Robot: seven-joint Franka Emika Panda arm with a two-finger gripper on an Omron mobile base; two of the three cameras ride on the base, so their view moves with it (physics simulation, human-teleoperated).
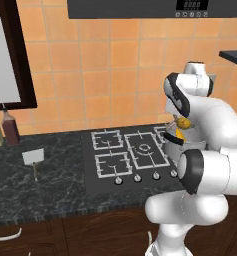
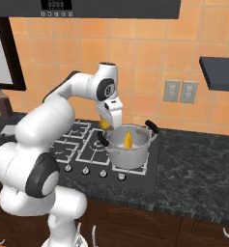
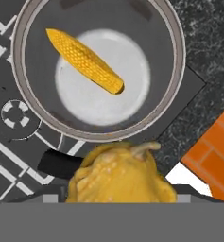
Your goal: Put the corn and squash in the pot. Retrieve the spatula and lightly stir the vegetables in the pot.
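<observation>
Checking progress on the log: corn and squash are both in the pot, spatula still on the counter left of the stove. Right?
Not quite. Only the corn lies in the pot. The hand view shows the squash still at the gripper, outside the pot's rim. The spatula does lie on the counter left of the stove.

Left base view: arm hides most of the pot (image 1: pixel 166 136). Hand view: squash (image 3: pixel 120 175) cut off at the bottom edge, covering the gripper's fingertips; pot rim cropped at the top.
</observation>
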